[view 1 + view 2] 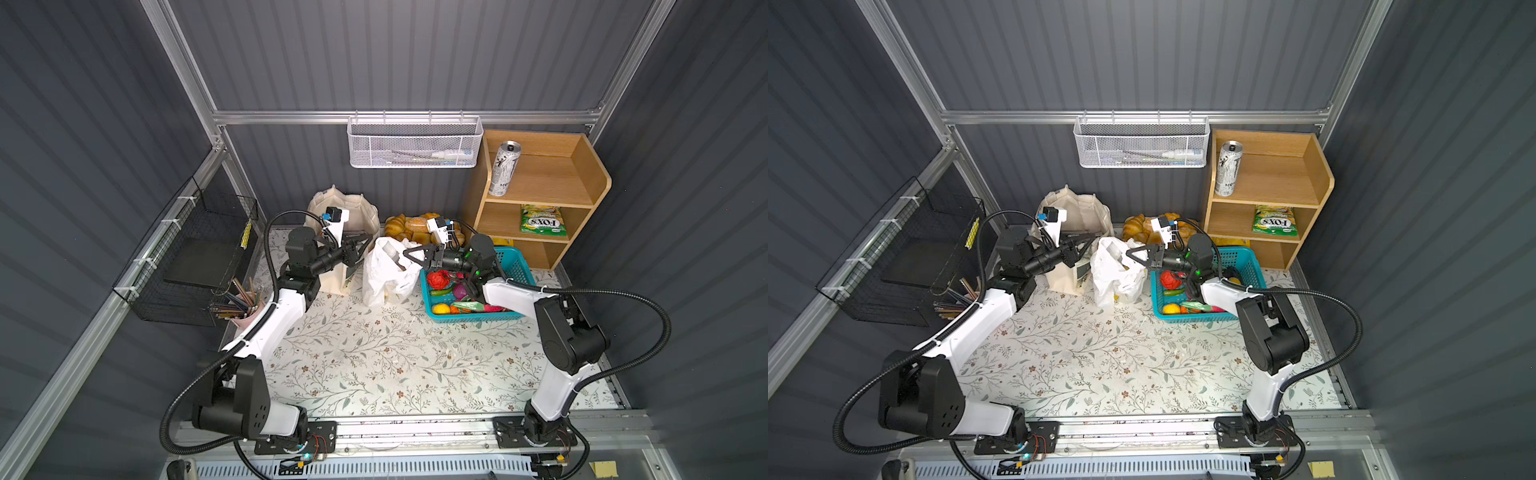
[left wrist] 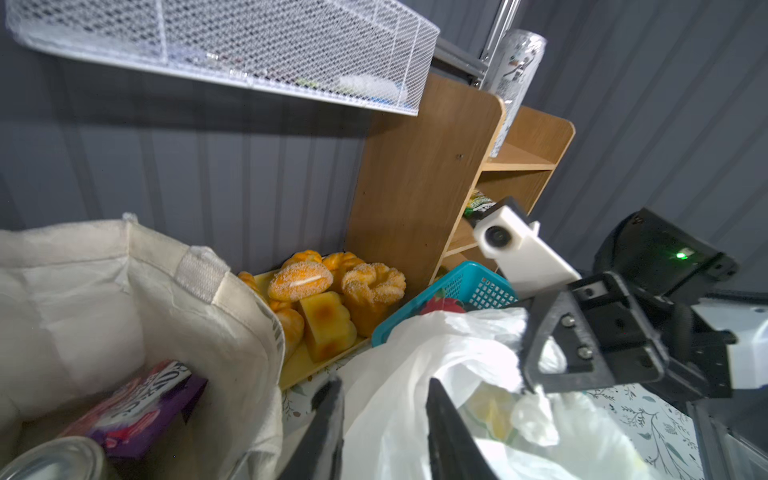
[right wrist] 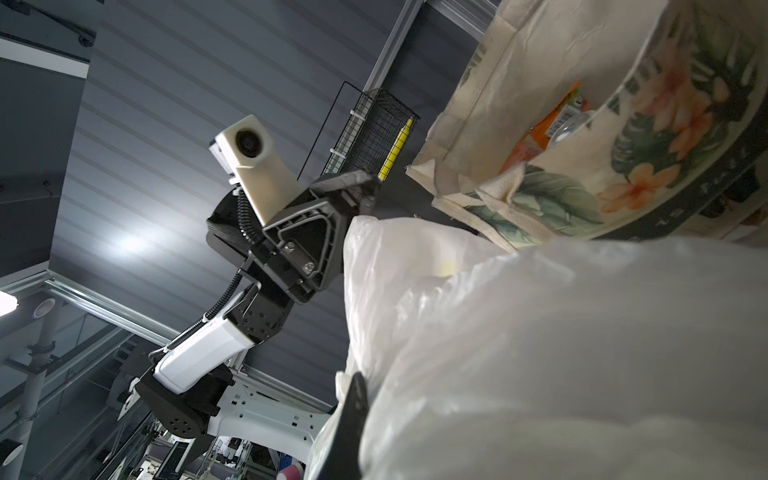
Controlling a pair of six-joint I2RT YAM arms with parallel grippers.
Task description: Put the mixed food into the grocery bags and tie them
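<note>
Right gripper is pinching the rim of the plastic bag, fingers shut; left gripper is hanging part open against its other side. The bag is standing between tote and basket; a can is standing on the shelf.

White mesh basket hangs beside wooden shelf; pencils fill pink cup.

Overhead light falls bright on the flowered table while the dark walls are dim, a glare patch blooms on the wall panel in the right wrist view, and the near white plastic bag there looks washed-out and soft.
</note>
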